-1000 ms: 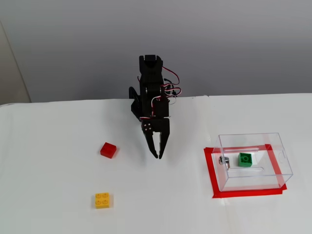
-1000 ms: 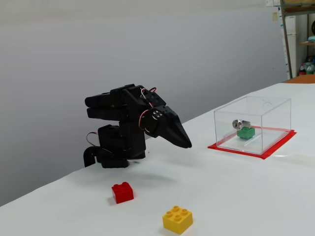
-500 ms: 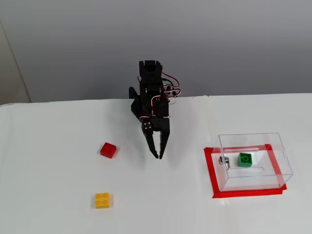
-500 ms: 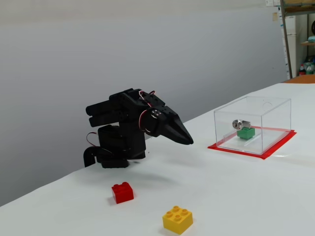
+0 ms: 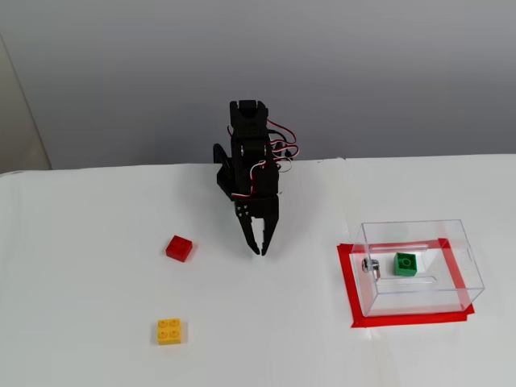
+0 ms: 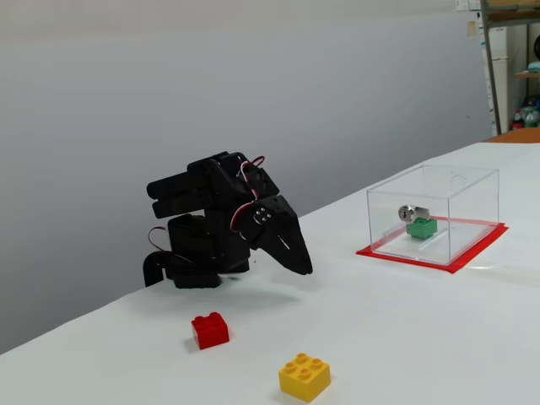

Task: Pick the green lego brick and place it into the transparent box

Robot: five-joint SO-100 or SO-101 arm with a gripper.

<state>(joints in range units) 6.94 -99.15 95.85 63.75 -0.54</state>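
One change is seen: the gripper (image 5: 258,249) has been folded back and tipped lower toward the white table (image 5: 89,242), jaws closed and nothing held. The green brick (image 5: 405,264) is already lodged inside the clear box (image 5: 419,232) at the right, so the task is judged done. Open room is left all around, with the red brick (image 5: 179,248) and yellow brick (image 5: 169,331) kept well apart to the left.

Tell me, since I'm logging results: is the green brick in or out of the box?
In. Both fixed views show the green lego brick resting behind the transparent box's walls.
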